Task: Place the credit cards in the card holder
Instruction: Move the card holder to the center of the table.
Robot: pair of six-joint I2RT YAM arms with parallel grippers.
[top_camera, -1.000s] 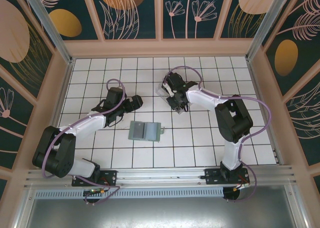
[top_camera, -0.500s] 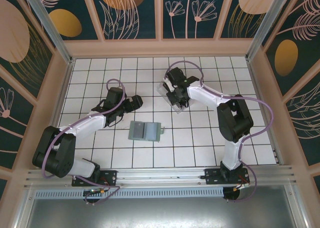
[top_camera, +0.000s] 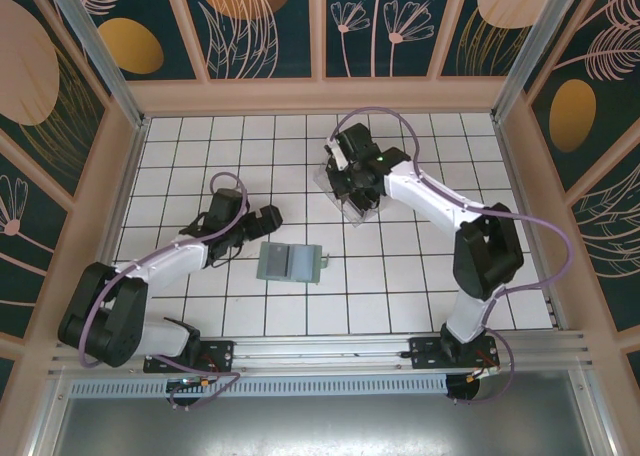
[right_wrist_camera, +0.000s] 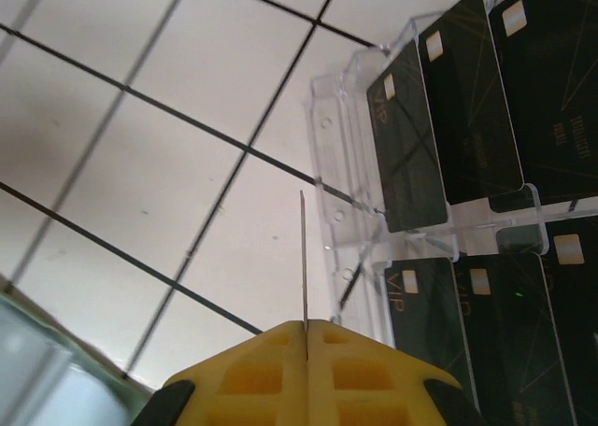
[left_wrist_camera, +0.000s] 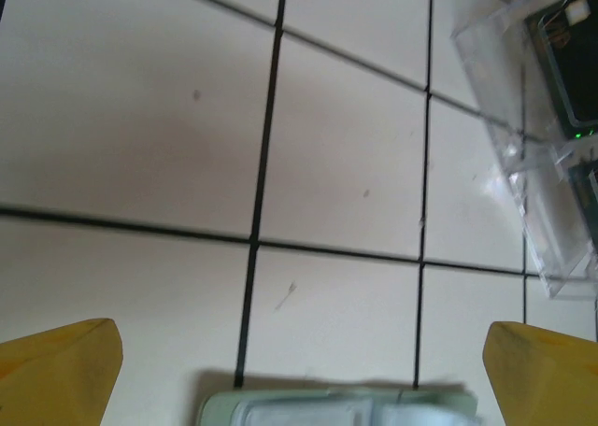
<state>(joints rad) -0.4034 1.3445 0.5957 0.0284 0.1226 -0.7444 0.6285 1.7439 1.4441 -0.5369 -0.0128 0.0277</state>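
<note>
Bench stock as I read it from my remote station:

1. Table (top_camera: pixel 200 306), white tiles with dark joints.
2. Right arm (top_camera: pixel 440 201), stretched toward the far middle. Its gripper (right_wrist_camera: pixel 306 325) is clenched on one credit card (right_wrist_camera: pixel 304 258) (seen edge-on as a thin sliver between the yellow fingers), above the tiles just beside the rack.
3. Left arm (top_camera: pixel 165 261), angled inward. Its gripper (left_wrist_camera: pixel 299 337) is released, fingers spread wide, nothing between them, just beyond the card holder's far edge.
4. Clear plastic rack (right_wrist_camera: pixel 346 118), far middle of the table.
5. Card holder (top_camera: pixel 288 262), grey-green, lying flat near the table's centre, apart from the rack.
6. Remaining credit cards (right_wrist_camera: pixel 467 108), black with pale chips, sitting in the rack's slots.
</note>
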